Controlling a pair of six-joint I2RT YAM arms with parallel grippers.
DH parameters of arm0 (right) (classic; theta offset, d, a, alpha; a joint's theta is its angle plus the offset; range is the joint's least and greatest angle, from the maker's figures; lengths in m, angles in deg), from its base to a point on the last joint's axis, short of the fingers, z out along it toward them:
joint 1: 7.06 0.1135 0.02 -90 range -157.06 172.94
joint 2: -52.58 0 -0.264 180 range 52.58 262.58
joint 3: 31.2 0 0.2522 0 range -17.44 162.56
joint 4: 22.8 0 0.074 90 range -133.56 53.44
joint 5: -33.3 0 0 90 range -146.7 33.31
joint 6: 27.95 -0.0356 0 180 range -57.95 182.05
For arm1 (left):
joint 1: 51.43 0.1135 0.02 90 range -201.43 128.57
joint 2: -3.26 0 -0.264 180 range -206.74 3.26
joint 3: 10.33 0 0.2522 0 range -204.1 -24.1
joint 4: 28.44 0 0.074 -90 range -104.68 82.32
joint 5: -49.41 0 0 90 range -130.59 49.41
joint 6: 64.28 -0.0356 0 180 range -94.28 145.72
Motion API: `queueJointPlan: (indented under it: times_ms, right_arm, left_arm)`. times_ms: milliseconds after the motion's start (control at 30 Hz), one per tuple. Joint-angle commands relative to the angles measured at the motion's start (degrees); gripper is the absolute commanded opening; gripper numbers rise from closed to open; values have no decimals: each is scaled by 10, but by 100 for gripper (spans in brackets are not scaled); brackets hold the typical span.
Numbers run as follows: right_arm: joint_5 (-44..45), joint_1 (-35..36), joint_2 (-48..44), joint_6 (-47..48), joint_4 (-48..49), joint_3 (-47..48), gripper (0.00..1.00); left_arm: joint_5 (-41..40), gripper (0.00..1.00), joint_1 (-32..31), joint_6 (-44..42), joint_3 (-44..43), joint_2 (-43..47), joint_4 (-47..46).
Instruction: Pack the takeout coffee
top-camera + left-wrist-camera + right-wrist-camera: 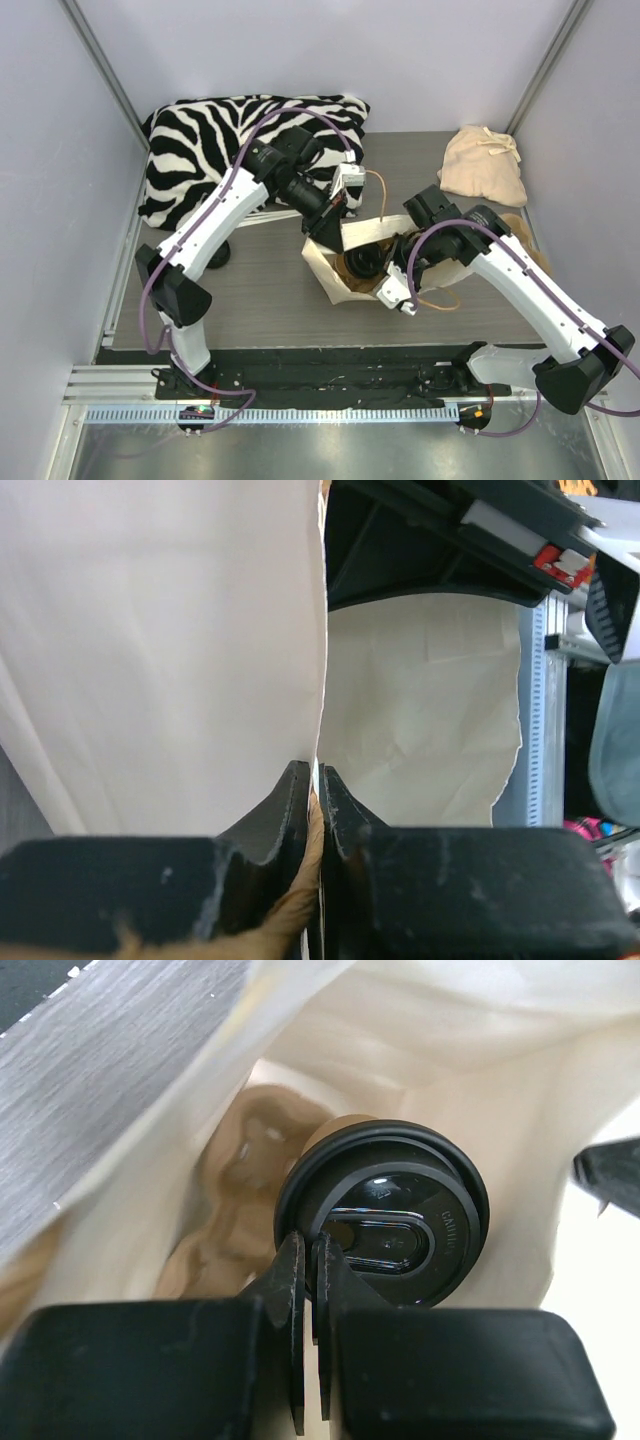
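Note:
The takeout coffee, a brown kraft cup with a black lid on it, lies inside a white paper bag that stands upright at mid-table. My right gripper reaches into the bag's mouth and is shut on the rim of the cup's lid; the top view shows it next to the cup. My left gripper is shut on the bag's upper edge and its brown twisted handle, and holds the mouth open.
A brown pulp cup carrier sits deep in the bag beside the cup. A zebra-striped cloth lies at the back left, a beige cloth pouch at the back right. The bag's second handle loops out over the table.

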Motion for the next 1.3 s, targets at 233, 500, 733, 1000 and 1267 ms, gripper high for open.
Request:
queueJointPlan:
  times_ms: [233,500,733,1000,1267]
  right_arm:
    - [-11,-5,-39,-92,64,87,1]
    - [31,-5,-78,-91,101,68,1]
    - [102,-5,-80,-180,244,68,1]
    - [100,-5,-78,-313,368,116,1]
    - [-15,-5,-76,-374,414,145,1]
  left_arm:
    - [-48,7,45,106,-4,20,20]
    - [-63,5,126,141,-55,-16,-1]
    - [-116,5,133,142,-33,3,-43]
    - [-189,5,138,223,-39,-5,-147]
    - [-189,19,139,262,-92,-47,-174]
